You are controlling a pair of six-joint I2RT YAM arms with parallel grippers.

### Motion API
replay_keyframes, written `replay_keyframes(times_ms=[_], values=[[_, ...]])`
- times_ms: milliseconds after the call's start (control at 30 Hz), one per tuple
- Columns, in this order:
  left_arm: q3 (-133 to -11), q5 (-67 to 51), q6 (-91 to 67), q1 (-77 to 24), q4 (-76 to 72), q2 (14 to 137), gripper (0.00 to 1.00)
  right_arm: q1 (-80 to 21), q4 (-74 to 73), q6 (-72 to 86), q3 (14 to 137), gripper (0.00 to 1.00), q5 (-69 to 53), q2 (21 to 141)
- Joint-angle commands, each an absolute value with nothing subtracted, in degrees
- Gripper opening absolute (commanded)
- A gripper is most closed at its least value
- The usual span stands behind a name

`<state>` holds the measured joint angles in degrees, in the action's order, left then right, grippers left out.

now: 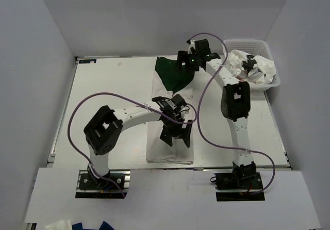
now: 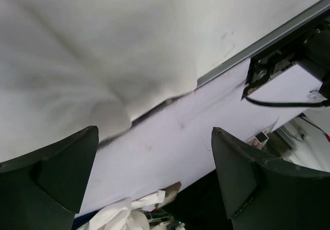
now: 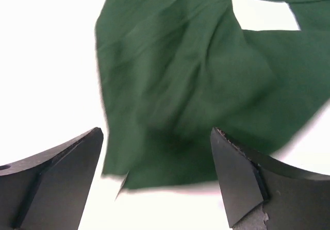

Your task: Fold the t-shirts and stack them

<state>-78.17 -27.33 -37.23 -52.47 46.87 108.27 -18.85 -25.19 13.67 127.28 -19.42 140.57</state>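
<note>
**A:** Which shirt is being worked on?

**B:** I'd say the white shirt with the green top part, which lies at the upper middle of the overhead view. The right gripper [image 1: 190, 60] hangs over its far edge, spread nearly as wide as it goes with nothing in it. In its own camera the cloth shows between the fingers [image 3: 56, 178]. That picture is blurred, though, so I can't tell whether the tips touch the cloth.

**A:** And the other arm?

**B:** The left gripper [image 1: 175, 133] is low over the white part of the same shirt [image 1: 170, 155]. That shirt lies folded in a long strip, its near end at the front edge. This gripper is fully spread, and holds nothing.

**A:** How would you do the fold well?

**B:** Flatten it first. The green part looks creased, so I'd pinch 1 corner or shoulder seam, taking only 1 layer, and draw it out flat before folding further. It would go better with 2 grippers on 2 corners, so the left one ought to join in. Then I'd fold the strip end to end, so the stack sits square.

**A:** What's the surface like?

**B:** It's a smooth white table [image 1: 113, 85]. Cloth should slide easily on it, so I'd drag low and slow. A white basket [image 1: 276, 80] at the upper right holds more shirts [image 1: 263, 67], white ones, 1 with black print. Plain pale walls [image 1: 41, 60] box the table in on 3 sides.
</note>
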Motion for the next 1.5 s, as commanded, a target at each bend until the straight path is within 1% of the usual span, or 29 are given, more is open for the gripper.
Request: replay_keyframes(times_ms=[0,67,100,133,167,200,233,333,400,500,533,600,667,700,833,867,933,967,1033,1067,1133,1167,1233,1267,1333,1367,1400,1433,1467], values=[[-77.53,-18.65,-37.17,-52.73,53.86,99.07,1.00,-20.04,-28.48,7.37,117.75,0.90,-17.33,122.02],[-73.67,-15.14,-39.89,-52.73,57.47,95.73,1.00,-20.13,-27.34,9.21,110.78,0.90,-15.40,111.06],[-72.00,-14.16,-41.03,-52.73,58.35,91.88,1.00,-20.21,-26.99,10.36,98.73,0.90,-14.60,108.48],[-67.89,-13.11,-43.48,-52.73,58.88,89.76,1.00,-20.39,-24.81,11.42,94.09,0.90,-14.59,102.11],[-65.33,-12.49,-44.55,-51.17,58.89,87.47,1.00,-20.48,-21.83,14.12,84.91,0.90,-14.59,95.86],[-62.87,-12.48,-45.78,-50.63,57.76,85.19,1.00,-20.57,-20.58,16.93,76.11,0.90,-17.11,93.10],[-58.58,-11.87,-48.31,-50.63,56.44,80.73,1.00,-20.83,-19.87,18.96,72.72,0.90,-18.27,86.99],[-50.05,-12.47,-51.06,-49.31,47.92,75.25,1.00,-22.32,-20.46,21.71,55.88,0.90,-20.21,74.40],[-46.51,-14.76,-51.06,-48.70,42.14,73.56,1.00,-23.81,-24.68,24.15,52.22,0.90,-19.52,68.24],[-40.97,-16.86,-51.06,-48.08,39.38,75.92,1.00,-26.18,-28.90,28.62,39.34,0.90,-22.92,57.18],[-40.35,-17.66,-51.06,-48.08,38.77,76.98,1.00,-26.71,-29.44,29.96,39.29,0.90,-24.24,55.82],[-37.81,-19.50,-51.06,-48.08,34.66,78.39,1.00,-29.25,-29.71,33.74,33.08,0.90,-26.71,53.54],[-36.13,-21.79,-51.06,-48.08,31.57,79.01,0.96,-31.02,-29.27,37.51,28.16,0.90,-26.81,49.67],[-35.51,-21.80,-51.06,-48.08,30.68,79.71,0.93,-32.33,-28.05,38.05,27.08,0.90,-27.07,48.61],[-34.98,-21.80,-51.06,-48.08,29.36,82.52,0.75,-35.67,-24.89,41.74,23.03,0.90,-28.13,50.00],[-34.98,-21.80,-51.06,-48.08,28.66,83.05,0.67,-36.29,-24.26,42.44,21.72,0.90,-28.13,50.97],[-34.98,-21.27,-51.06,-47.55,27.87,84.63,0.59,-38.22,-23.03,42.71,21.53,0.90,-27.43,51.85],[-34.98,-21.27,-51.06,-47.55,27.86,85.25,0.51,-39.28,-22.85,42.37,21.62,0.90,-26.55,54.20],[-35.60,-20.74,-49.75,-47.03,27.86,87.00,0.42,-40.68,-22.50,41.92,22.32,0.90,-25.58,57.02],[-36.12,-20.13,-49.75,-47.02,28.64,87.01,0.29,-41.30,-22.33,41.75,22.50,0.90,-24.36,57.74],[-36.12,-20.13,-49.22,-47.02,28.65,87.71,0.19,-41.92,-21.80,41.40,23.64,0.90,-23.47,61.59],[-36.12,-20.13,-49.22,-46.50,29.17,87.71,0.11,-42.27,-21.54,41.05,23.99,0.86,-22.94,63.35],[-36.74,-19.34,-49.22,-46.49,29.18,87.71,0.06,-42.71,-20.74,41.22,24.96,0.81,-21.80,65.38],[-37.87,-17.86,-49.22,-46.49,30.83,87.02,0.00,-42.80,-20.13,41.13,25.13,0.69,-21.27,66.78],[-39.28,-17.31,-48.69,-46.49,32.34,85.61,0.00,-42.89,-20.48,40.87,26.63,0.52,-19.95,67.76],[-40.33,-16.62,-48.17,-46.49,33.13,84.91,0.00,-42.98,-20.65,40.78,27.33,0.34,-19.60,68.02],[-40.86,-16.61,-48.16,-46.49,33.13,83.51,0.00,-42.98,-20.57,40.78,27.86,0.24,-19.51,68.64],[-40.87,-16.61,-48.16,-46.49,33.92,82.80,0.00,-43.24,-20.48,40.87,28.47,0.17,-19.16,68.73],[-42.61,-15.92,-47.64,-46.49,34.88,82.10,0.00,-43.16,-20.13,40.96,28.65,0.00,-18.81,68.64]])
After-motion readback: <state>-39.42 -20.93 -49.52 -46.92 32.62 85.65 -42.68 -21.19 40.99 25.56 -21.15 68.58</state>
